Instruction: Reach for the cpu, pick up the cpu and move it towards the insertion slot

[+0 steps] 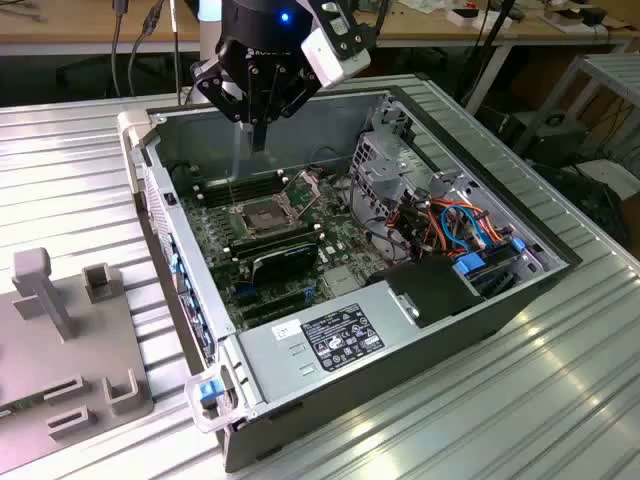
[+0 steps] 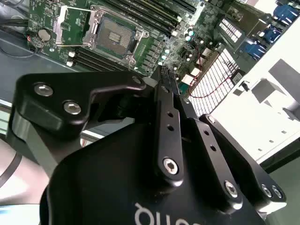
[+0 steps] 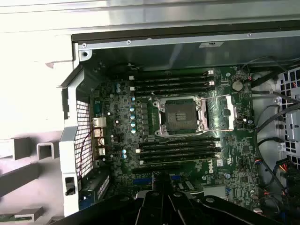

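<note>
Our hand (image 1: 258, 143) hangs with its black fingers (image 2: 165, 108) pointing down and pressed together at the tips. The cpu is not nipped between them, since the tips look bare in all three views. In both wrist views the hand's own body crowds the foreground (image 3: 161, 182), so the exterior view is our only look at it whole, hovering clear of the boards.

Directly beyond the fingertips lies the insertion slot (image 3: 181, 115). In the first wrist view we see its dark centre uncovered and its silver frame (image 3: 220, 112) swung open to one side. The exterior view gives the slot (image 1: 263, 215) as a small square under the hand, apart from it. Long black memory slots (image 3: 173, 82) flank it on the green motherboard (image 3: 117, 136).

Farther out, the exterior view adds the open computer case (image 1: 160, 190), red and blue cables (image 1: 450, 225), and the ribbed metal bench (image 1: 560, 400).
</note>
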Motion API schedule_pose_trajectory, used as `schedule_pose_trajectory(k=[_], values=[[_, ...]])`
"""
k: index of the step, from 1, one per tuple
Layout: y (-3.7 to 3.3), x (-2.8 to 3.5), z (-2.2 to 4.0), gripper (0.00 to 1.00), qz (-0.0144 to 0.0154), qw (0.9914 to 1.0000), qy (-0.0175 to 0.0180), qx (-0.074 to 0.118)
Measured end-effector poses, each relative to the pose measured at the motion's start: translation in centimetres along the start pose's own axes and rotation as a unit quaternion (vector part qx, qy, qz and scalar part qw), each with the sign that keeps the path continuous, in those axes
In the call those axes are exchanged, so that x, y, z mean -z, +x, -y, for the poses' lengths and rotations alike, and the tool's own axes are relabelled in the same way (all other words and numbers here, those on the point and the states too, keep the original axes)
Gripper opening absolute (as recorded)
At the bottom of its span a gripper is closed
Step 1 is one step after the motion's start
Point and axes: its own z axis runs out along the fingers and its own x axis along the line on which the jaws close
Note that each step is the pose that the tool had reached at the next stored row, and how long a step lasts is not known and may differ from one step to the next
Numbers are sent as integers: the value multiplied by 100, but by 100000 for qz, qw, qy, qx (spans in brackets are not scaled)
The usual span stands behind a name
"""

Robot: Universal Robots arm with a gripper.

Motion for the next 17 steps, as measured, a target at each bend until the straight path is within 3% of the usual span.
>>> schedule_pose_trajectory(k=[7, 17], values=[[1, 0, 0, 11, -1, 100000, 0, 0], [112, 2, 9, 11, -1, 100000, 5, 0]])
